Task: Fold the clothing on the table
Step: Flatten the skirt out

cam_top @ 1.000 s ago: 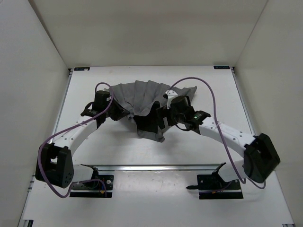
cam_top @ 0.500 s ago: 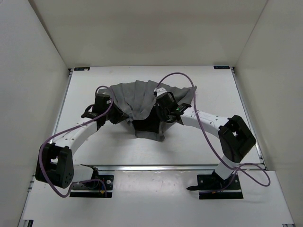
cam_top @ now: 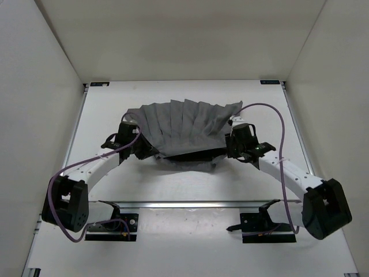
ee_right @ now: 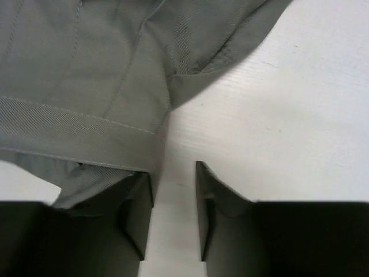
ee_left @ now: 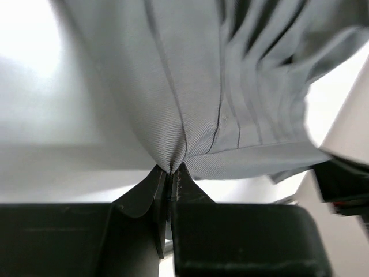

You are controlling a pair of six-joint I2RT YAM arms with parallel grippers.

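Observation:
The dark-grey clothing (cam_top: pixel 184 124) hangs spread in a pleated fan above the table (cam_top: pixel 184 182), between both grippers. My left gripper (cam_top: pixel 142 148) is shut on a pinched fold of its lower edge (ee_left: pixel 172 171); the cloth (ee_left: pixel 219 86) rises away from the jaws. My right gripper (cam_top: pixel 229 145) is at the garment's lower right corner. In the right wrist view its jaws (ee_right: pixel 174 170) stand a narrow gap apart with bare table (ee_right: pixel 288 115) showing between them. The hemmed edge of the clothing (ee_right: pixel 75 75) lies over its left finger (ee_right: pixel 138 202).
A metal rail (cam_top: pixel 190 203) runs along the table's near side, with both arm mounts (cam_top: pixel 109 226) (cam_top: pixel 268 226) in front of it. White walls close in on three sides. A purple cable (cam_top: pixel 265 107) loops over the right arm. Part of the right arm (ee_left: pixel 346 184) shows in the left wrist view.
My right arm has swung from the garment's middle out to the right, and its jaws have narrowed. The bunched cloth has spread wide between the grippers. The left gripper has barely moved.

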